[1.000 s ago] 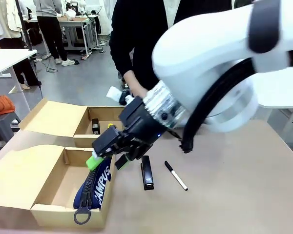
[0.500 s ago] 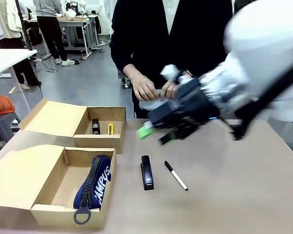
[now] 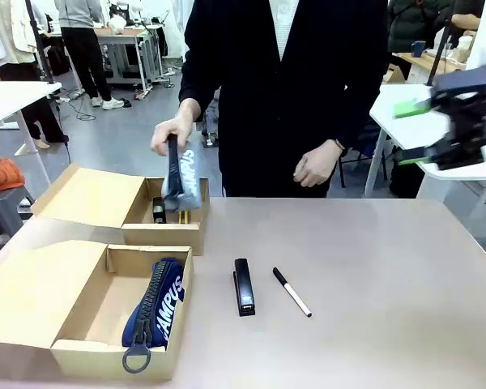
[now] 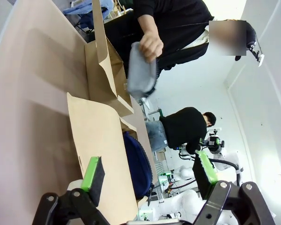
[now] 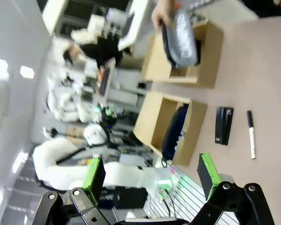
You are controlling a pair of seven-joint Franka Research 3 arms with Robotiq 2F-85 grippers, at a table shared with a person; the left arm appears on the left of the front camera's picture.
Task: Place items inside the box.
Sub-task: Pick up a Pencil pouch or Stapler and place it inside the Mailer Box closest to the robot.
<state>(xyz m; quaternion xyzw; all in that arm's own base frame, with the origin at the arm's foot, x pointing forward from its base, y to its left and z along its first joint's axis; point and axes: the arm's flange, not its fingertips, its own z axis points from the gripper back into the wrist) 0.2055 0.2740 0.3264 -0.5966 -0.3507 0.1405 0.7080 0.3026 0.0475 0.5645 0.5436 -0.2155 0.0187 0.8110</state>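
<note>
While your right jaws hang spread and empty above the right edge of the surface (image 3: 389, 275), the stapler (image 3: 243, 286) and marker (image 3: 292, 292) lie low to their left, just right of the near box (image 3: 89, 356). The stapler's long axis points toward the person (image 3: 283, 89); the marker slants. Your left jaws, also spread, face that box's far side; the left arm seems nearer.

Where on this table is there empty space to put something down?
The table's right half, right of the marker, is bare. So is the near box's floor left of the navy pouch. The left side is crowded: both boxes, and a hand holding a grey pouch over the far box.
</note>
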